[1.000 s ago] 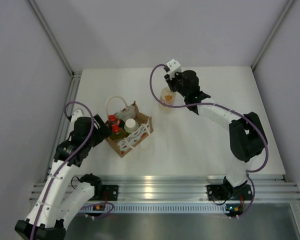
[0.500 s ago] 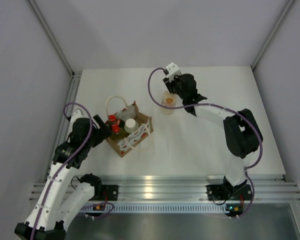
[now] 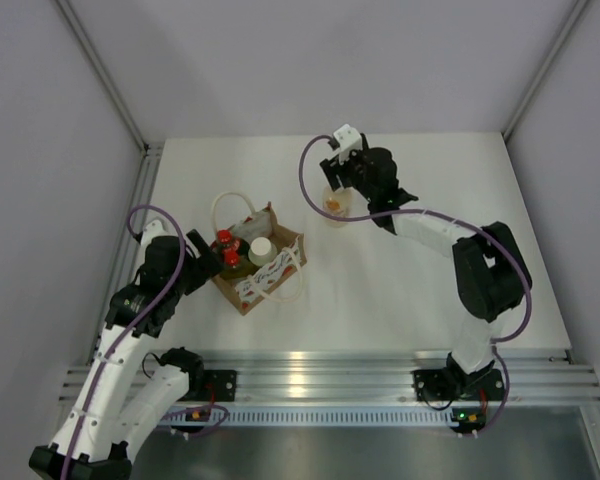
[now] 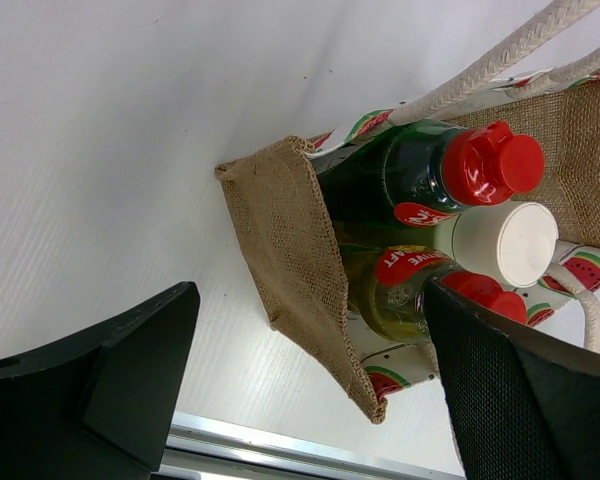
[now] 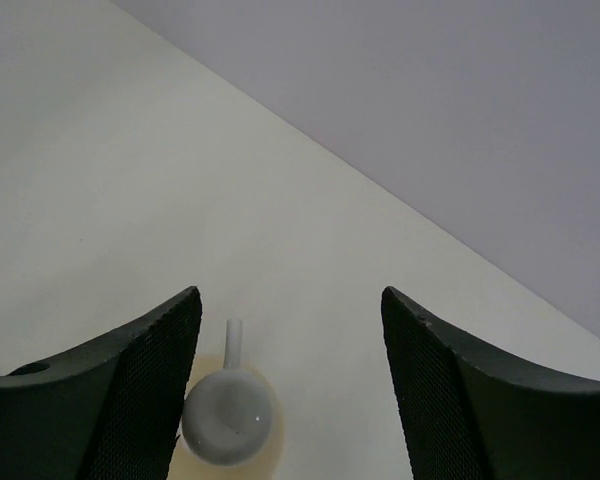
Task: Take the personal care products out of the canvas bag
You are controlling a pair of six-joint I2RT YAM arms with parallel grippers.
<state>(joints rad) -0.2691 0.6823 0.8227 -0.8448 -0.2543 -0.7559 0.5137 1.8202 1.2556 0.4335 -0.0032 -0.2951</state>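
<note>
The canvas bag (image 3: 266, 284) stands on the left of the table, its tan wall (image 4: 285, 230) close before my left gripper (image 4: 310, 370). Inside it are a dark green bottle with a red cap (image 4: 420, 175), a white-capped one (image 4: 510, 243) and a yellow one with a red cap (image 4: 405, 290). My left gripper (image 3: 202, 262) is open, with the bag's near corner between its fingers. The pale-orange pump bottle (image 3: 333, 204) stands upright on the table at the back. My right gripper (image 5: 290, 385) is open above it, the white pump head (image 5: 228, 418) next to its left finger (image 5: 130, 390).
White table (image 3: 410, 280) with grey walls on the left, back and right. An aluminium rail (image 3: 320, 372) runs along the near edge. The bag's cream loop handles (image 3: 230, 203) stick out toward the back and front.
My right gripper has opened and let go of the pump bottle, which now stands alone on the table. The left arm and the bag have not moved.
</note>
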